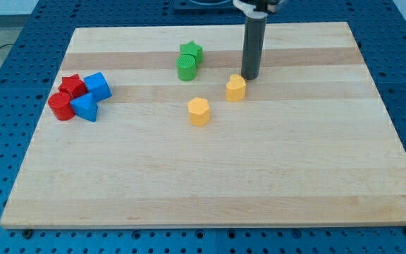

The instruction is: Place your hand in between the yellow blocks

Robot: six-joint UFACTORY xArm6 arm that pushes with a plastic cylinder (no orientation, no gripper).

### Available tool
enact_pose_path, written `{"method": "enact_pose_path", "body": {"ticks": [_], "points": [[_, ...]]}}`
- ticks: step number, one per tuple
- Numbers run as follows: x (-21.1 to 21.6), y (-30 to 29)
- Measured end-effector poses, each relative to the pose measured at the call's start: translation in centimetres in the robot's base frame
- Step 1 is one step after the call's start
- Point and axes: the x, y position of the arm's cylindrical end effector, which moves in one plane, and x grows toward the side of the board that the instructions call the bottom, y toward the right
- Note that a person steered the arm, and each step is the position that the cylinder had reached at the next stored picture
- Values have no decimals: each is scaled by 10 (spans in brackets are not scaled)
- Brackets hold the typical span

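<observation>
Two yellow blocks lie near the board's middle: a yellow hexagonal block point(199, 111) and a yellow heart-shaped block point(236, 88) up and to its right, with a gap between them. My tip point(250, 76) touches the board just above and right of the right yellow block, close to it but apart. It is outside the gap between the yellow blocks.
A green star block point(191, 51) and a green cylinder point(187, 68) sit together above the left yellow block. At the view's left, a red block point(72, 87), a red cylinder point(60, 106), a blue cube point(97, 85) and a blue triangular block point(85, 107) cluster. The wooden board point(259, 176) lies on a blue perforated table.
</observation>
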Motion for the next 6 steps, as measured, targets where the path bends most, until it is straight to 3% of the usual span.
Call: {"method": "enact_pose_path", "body": {"ticks": [2, 4, 5, 6], "points": [[42, -37], [2, -34], [3, -75], [38, -91]]}}
